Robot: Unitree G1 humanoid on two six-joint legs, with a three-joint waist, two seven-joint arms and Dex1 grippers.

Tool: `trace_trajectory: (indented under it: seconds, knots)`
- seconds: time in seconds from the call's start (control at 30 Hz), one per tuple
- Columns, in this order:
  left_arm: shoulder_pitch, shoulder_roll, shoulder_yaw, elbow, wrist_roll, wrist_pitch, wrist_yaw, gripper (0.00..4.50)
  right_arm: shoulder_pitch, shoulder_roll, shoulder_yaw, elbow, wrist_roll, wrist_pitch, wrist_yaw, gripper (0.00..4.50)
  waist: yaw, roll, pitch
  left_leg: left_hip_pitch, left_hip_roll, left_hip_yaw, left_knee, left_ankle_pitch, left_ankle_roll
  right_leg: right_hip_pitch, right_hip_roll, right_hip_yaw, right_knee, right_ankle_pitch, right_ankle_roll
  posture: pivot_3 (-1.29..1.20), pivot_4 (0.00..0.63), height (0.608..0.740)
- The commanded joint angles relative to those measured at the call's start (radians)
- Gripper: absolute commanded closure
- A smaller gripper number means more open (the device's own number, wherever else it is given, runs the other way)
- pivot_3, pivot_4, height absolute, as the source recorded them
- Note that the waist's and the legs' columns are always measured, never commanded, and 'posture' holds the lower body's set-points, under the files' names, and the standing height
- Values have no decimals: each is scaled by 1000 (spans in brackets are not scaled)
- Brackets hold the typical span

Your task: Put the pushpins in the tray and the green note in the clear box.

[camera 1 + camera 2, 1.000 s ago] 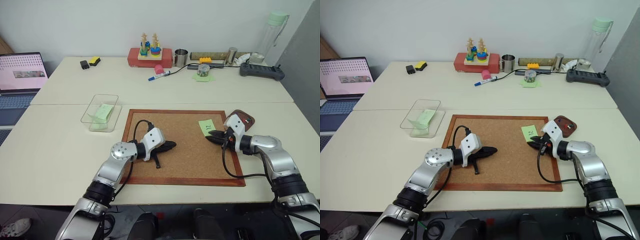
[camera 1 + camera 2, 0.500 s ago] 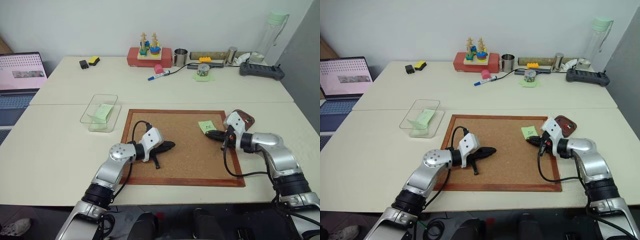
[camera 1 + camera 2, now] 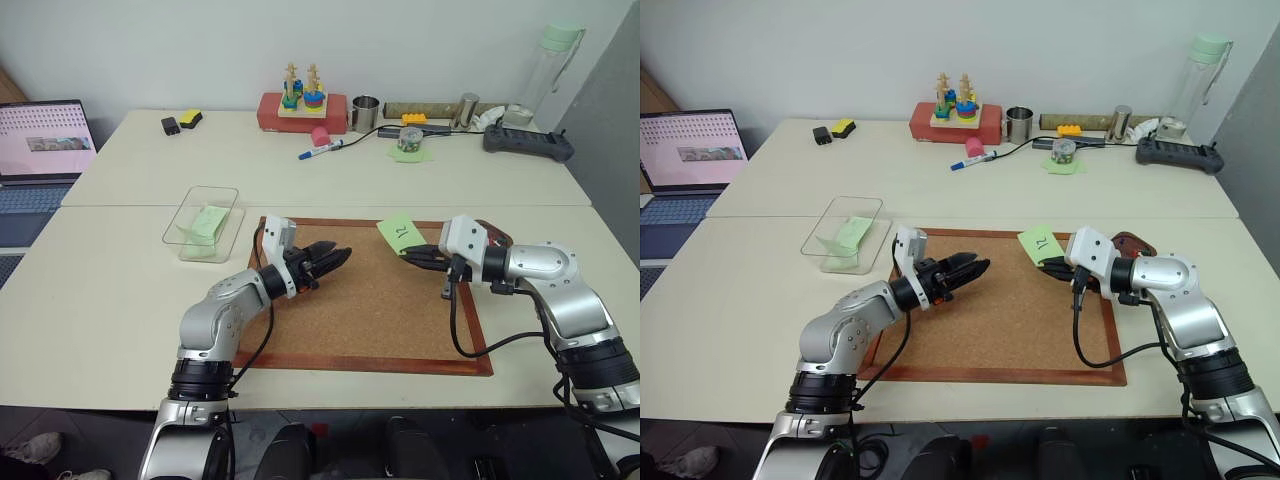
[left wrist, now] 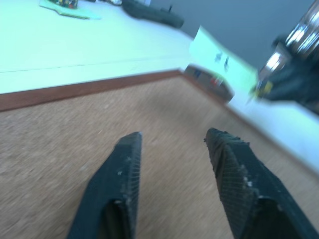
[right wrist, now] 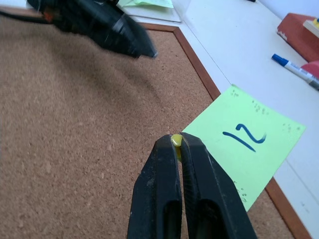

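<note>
Right gripper [image 5: 175, 145]: shut tight on a yellow pin [image 5: 176, 140], with the green note [image 5: 246, 149] hanging on that pin.
Left gripper [image 4: 172, 144]: about half open, holding nothing, up over the cork board [image 3: 380, 320].
Green note: lifted off the board, tilted up on its edge, between the two grippers and closer to the right one.
Note's direction: it is square, so no long side; one corner sat at the pin and the written side faced up, toward the left gripper.
Tray [image 3: 497, 238]: just behind the right gripper, at the board's right corner; small pins seemed to be in it, too tiny to count.
Clear box [image 3: 203, 223]: on the worktop left of the board, with a blank green slip [image 3: 206, 220] inside.
Done: note pulled free, I think.
Left: pin into tray, note into box.
</note>
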Motion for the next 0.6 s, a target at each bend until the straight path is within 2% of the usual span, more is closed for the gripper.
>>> trace_trajectory:
  seconds: [0.03, 0.07, 0.1, 0.2, 0.43, 0.5, 0.6]
  knots:
    - [-39, -64, 51, -45, -124, 110, 78, 1217, -3, -16, 12, -51, -43, -105, 1, 4500, 0, -1, 0, 0, 0, 0, 0, 0, 0, 0, 0, 0, 0, 0, 0, 0, 150, 740]
    - [-44, -83, 58, -40, -143, 130, 97, 909, -2, -16, 17, -56, -53, -127, 1, 4500, 1, -1, 1, 0, 0, 0, 0, 0, 0, 0, 0, 0, 0, 0, 0, 0, 150, 740]
    - [-50, -97, 63, -37, -163, 152, 110, 865, -4, -16, 21, -59, -62, -145, 1, 4500, 1, -1, 1, 0, 0, 0, 0, 0, 0, 0, 0, 0, 0, 0, 0, 0, 150, 740]
    - [-65, -142, 68, -25, -210, 184, 130, 311, -14, -21, 34, -66, -89, -202, 1, 4500, 1, -1, 1, 0, 0, 0, 0, 0, -1, 0, 0, 0, 0, 0, 0, 0, 150, 740]
    - [-97, -203, 13, 29, -176, 128, 122, 311, -23, -18, 52, -80, -119, -265, 3, 4500, 1, -1, 1, 0, 0, 0, 0, 1, -2, 0, 0, 0, 0, 0, 0, 0, 150, 740]
    - [-103, -211, 10, 38, -172, 105, 118, 487, -24, -18, 56, -80, -123, -275, 3, 4500, 2, -1, 1, 0, 0, 1, 0, 2, -4, 0, 0, 0, -1, 0, 0, 0, 150, 740]
    - [-107, -211, 14, 50, -181, 98, 110, 1021, -26, -18, 60, -79, -122, -277, 1, 4500, 2, -2, 1, 0, 0, 1, 0, 2, -4, 0, 0, 1, -1, 0, 0, 0, 150, 740]
